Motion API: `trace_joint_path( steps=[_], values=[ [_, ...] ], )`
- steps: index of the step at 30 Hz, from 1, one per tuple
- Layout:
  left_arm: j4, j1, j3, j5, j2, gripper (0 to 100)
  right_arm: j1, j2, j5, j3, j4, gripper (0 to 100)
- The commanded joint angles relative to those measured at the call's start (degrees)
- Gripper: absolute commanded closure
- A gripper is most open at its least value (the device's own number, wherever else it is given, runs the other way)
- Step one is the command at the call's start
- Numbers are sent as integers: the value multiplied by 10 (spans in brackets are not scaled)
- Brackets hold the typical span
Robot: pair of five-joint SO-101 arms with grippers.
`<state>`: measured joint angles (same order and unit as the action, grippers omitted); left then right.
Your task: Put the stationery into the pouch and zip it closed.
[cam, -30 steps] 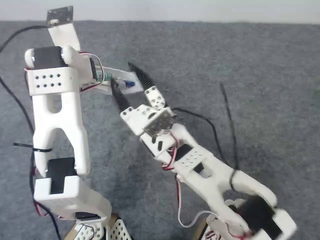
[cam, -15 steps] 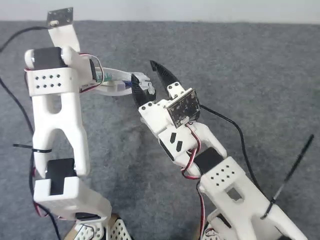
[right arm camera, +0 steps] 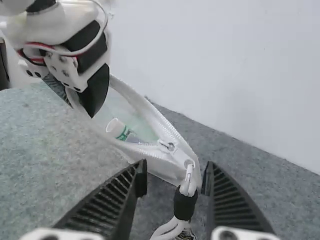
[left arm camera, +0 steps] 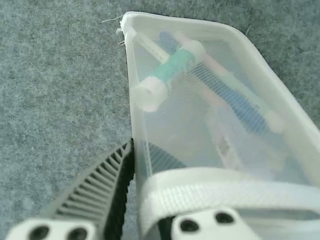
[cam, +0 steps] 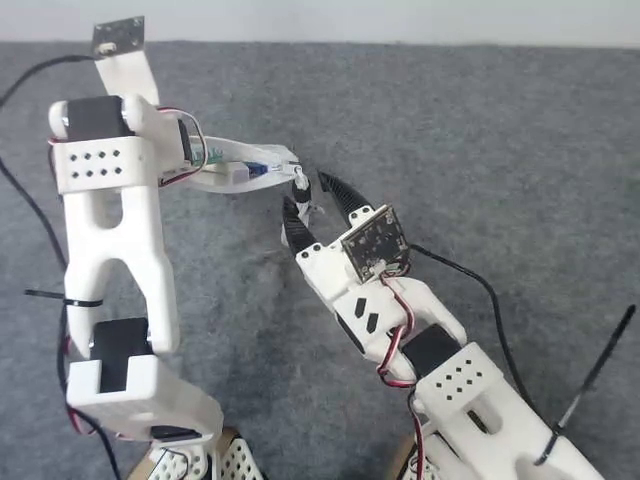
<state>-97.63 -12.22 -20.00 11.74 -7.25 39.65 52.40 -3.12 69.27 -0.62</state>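
Note:
The translucent mesh pouch (left arm camera: pixel 210 125) hangs off the grey felt, with my left gripper (left arm camera: pixel 142 200) shut on its top edge. Inside lie a teal-and-white glue stick and a blue pen (left arm camera: pixel 235 100). In the high view the pouch (cam: pixel 245 165) sticks out from under the left arm towards my right gripper (cam: pixel 308 195). That gripper (right arm camera: pixel 172 197) is open at the pouch's end. The zip slider (right arm camera: pixel 167 146) sits near that end, and its pull cord (right arm camera: pixel 184 202) dangles between the black fingers (right arm camera: pixel 117 200) without being pinched.
Grey felt (cam: pixel 500 130) covers the table, with open room to the right and far side. A white wall (right arm camera: pixel 225 60) stands behind. Black cables (cam: pixel 455 270) trail beside the right arm and along the left edge (cam: pixel 25 200).
My right gripper slid along the pouch from its middle to its free end and drew back slightly, its wrist turning. The left arm stayed put, but the pouch's free end shifted.

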Motion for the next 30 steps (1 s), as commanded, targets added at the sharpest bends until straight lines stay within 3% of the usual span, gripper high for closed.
trace_joint_path(
  steps=[1,7,16,26,30],
  values=[
    [10,-3,3,-1,10,988,-9,-24,2,-9,1,818],
    [10,-3,3,-1,10,988,-19,-150,3,-44,-51,818],
    [10,-3,4,-2,10,988,-40,-302,2,-52,-240,818],
    [10,-3,4,-2,9,988,-46,-407,-1,-88,-335,819],
    [10,-3,4,-2,9,988,-44,-407,-62,-69,-380,894]
  ],
)
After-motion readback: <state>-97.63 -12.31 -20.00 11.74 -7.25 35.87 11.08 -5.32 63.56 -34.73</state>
